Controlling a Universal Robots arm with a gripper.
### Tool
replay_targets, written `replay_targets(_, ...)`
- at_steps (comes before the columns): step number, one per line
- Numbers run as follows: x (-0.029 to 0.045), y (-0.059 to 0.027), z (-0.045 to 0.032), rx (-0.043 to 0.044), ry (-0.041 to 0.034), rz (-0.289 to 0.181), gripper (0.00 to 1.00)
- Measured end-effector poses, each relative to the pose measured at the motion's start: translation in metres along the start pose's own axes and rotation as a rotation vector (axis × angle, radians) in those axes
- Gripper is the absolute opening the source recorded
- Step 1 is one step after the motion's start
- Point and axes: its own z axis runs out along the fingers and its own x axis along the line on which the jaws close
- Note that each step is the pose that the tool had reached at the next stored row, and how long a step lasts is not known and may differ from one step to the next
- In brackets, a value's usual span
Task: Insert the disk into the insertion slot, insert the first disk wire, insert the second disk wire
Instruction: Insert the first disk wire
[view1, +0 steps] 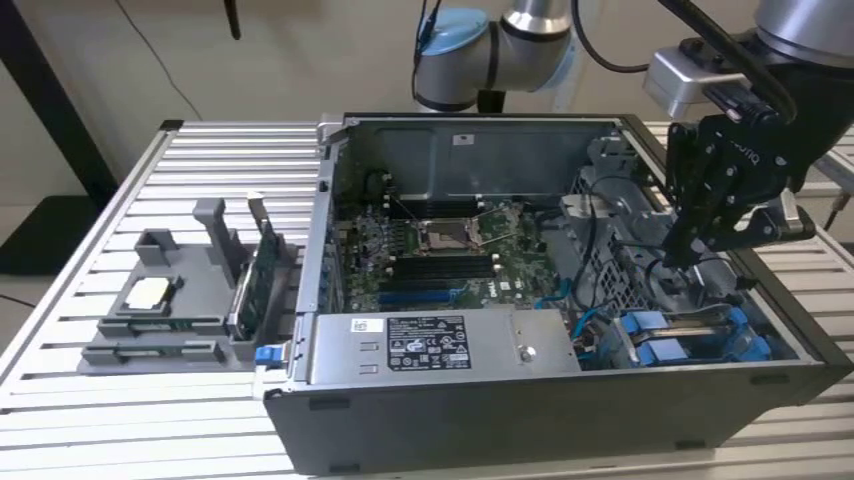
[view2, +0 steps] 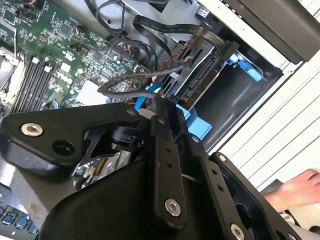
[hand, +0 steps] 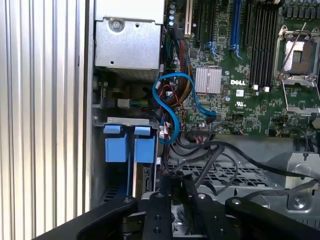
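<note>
Already the silver-grey disk in its bright blue carrier (view1: 667, 338) sits in the dark grey drive bay (view1: 763, 345), at the exterior view's right of the grey computer case (view1: 441, 420) on the slatted bench (view1: 80, 420); the black gripper (view1: 683, 255) hangs just above. Second wrist view: black wires (view2: 150, 72) loop beside the gripper; whether it is spread or closed cannot be told. First wrist view: a light blue cable (hand: 170, 110) curls at the green motherboard's (hand: 250, 75) edge.
</note>
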Motion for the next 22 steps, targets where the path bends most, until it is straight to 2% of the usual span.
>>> replay_targets(1, 0.0, 0.0, 0.0001, 0.0, 0.0001, 0.0, 0.22)
replay_targets(4, 0.001, 0.0001, 0.0013, 0.0, 0.0, 0.0, 0.22)
replay_targets(5, 0.0021, 0.0001, 0.002, 0.0, 0.0, 0.0, 0.19)
replay_targets(12, 0.0115, -0.004, 0.0073, 0.0, 0.0, 0.0, 0.19)
replay_targets(22, 0.0238, -0.0204, 0.0169, 0.0, -0.0002, 0.0, 0.19)
